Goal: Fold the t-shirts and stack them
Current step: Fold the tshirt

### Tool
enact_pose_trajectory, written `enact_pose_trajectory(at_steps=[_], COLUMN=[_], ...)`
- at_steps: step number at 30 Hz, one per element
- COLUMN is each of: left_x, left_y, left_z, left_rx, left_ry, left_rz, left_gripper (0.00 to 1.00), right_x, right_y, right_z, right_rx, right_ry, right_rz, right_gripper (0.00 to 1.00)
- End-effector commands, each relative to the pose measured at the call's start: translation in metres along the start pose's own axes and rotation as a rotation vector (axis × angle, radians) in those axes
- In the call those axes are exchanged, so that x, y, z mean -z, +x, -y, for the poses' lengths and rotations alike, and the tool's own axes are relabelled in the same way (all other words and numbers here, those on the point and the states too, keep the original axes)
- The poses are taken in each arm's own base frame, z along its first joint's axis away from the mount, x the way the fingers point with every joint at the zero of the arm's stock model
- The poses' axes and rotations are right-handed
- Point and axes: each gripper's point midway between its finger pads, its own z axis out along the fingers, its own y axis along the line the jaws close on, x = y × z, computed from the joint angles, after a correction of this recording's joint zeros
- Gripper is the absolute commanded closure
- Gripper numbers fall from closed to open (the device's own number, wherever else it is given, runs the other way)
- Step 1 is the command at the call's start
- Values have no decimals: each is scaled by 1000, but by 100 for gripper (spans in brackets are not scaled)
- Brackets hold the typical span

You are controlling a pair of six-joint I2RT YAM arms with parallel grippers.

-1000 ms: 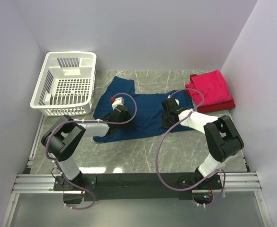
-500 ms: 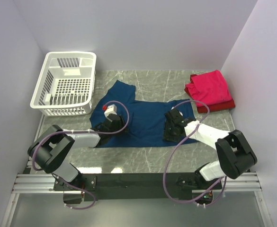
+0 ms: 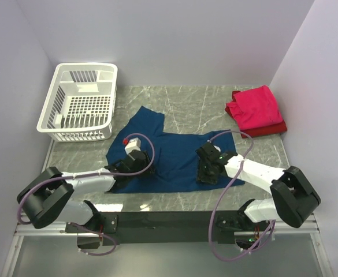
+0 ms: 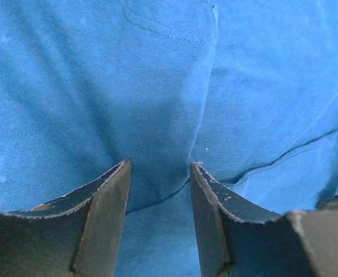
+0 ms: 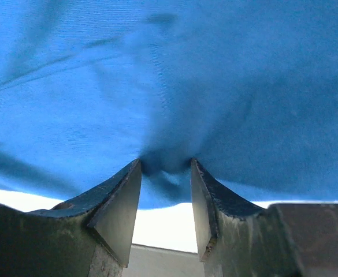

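I have the navy t-shirt [image 3: 171, 149] spread across the middle of the table [image 3: 183, 98], toward the near edge, with one corner reaching up toward the white basket [image 3: 76, 136] that stands in the far left corner. My left pincer [image 3: 135, 164] sits low on the shirt's left part. From its wrist camera the fingers [image 4: 108, 202] stand partly apart with the blue cloth lying beneath them. My right pincer [image 3: 208, 167] is on the shirt's right part, its jaws partly open and pressing on the same cloth, which lies on the table there. At the far right, well apart from the navy shirt, a folded pinkish-red t-shirt [image 3: 254, 107] lies on top of a darker red one [image 3: 271, 128].
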Motion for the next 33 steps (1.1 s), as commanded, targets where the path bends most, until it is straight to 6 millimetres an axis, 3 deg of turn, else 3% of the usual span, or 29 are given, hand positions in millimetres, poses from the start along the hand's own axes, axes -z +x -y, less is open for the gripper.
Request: enact_pose_trajectory(at_steps=[1, 6, 8, 12, 14, 15, 16, 17, 18, 19, 20, 21, 22, 23, 24, 25, 26, 28, 30, 31, 32, 33], left_x=[19, 41, 46, 52, 39, 36, 19, 15, 7, -10, -13, -20, -40, -43, -51, -73, -77, -102, -111, -126, -129, -134], left_y=[25, -45, -63, -113, -129, -155, -158, -177, -194, -195, -217, -231, -230, -251, -262, -258, -277, -278, -298, -292, -304, -302], left_z=[-28, 23, 37, 69, 66, 66, 59, 64, 52, 42, 51, 45, 35, 44, 36, 25, 34, 14, 13, 5, 4, 0], left_rx=[-64, -82, -100, -109, -132, -98, -115, -103, -84, -106, -95, -88, -110, -102, -94, -112, -100, -102, -91, -103, -92, -94], left_ry=[-136, -98, -91, -81, -126, -141, -171, -173, -214, -259, -253, -278, -320, -317, -343, -378, -360, -410, -414, -432, -430, -442], left_rz=[-105, 49, 82, 197, 211, 246, 220, 244, 264, 247, 283, 302, 280, 312, 318, 286, 311, 273, 302, 281, 297, 275], left_gripper=[47, 44, 44, 40, 39, 39, 40, 41, 41, 41, 42, 42, 43, 43, 43, 43, 44, 44, 44, 44, 44, 44], right_x=[18, 64, 83, 104, 108, 108, 110, 109, 110, 111, 108, 108, 105, 106, 101, 99, 99, 94, 91, 92, 93, 92], right_y=[6, -32, -48, -77, -93, -101, -111, -113, -119, -124, -125, -126, -126, -128, -123, -123, -121, -116, -111, -111, -111, -109], right_z=[21, 6, -1, -6, -14, -13, -19, -23, -25, -29, -31, -33, -33, -37, -37, -39, -40, -40, -39, -40, -41, -40], right_rx=[-12, 15, 27, 34, 38, 24, 35, 41, 41, 51, 59, 63, 72, 74, 79, 80, 83, 84, 86, 85, 88, 88], right_ry=[98, 69, 54, 38, -4, -11, -40, -58, -67, -84, -88, -98, -102, -121, -133, -148, -159, -178, -187, -201, -209, -209], right_rz=[-1, 144, 204, 311, 357, 370, 399, 397, 408, 423, 414, 414, 410, 420, 405, 407, 406, 393, 387, 389, 394, 390], right_gripper=[53, 51, 50, 48, 48, 48, 48, 48, 48, 48, 48, 48, 48, 48, 48, 48, 48, 48, 48, 48, 48, 48])
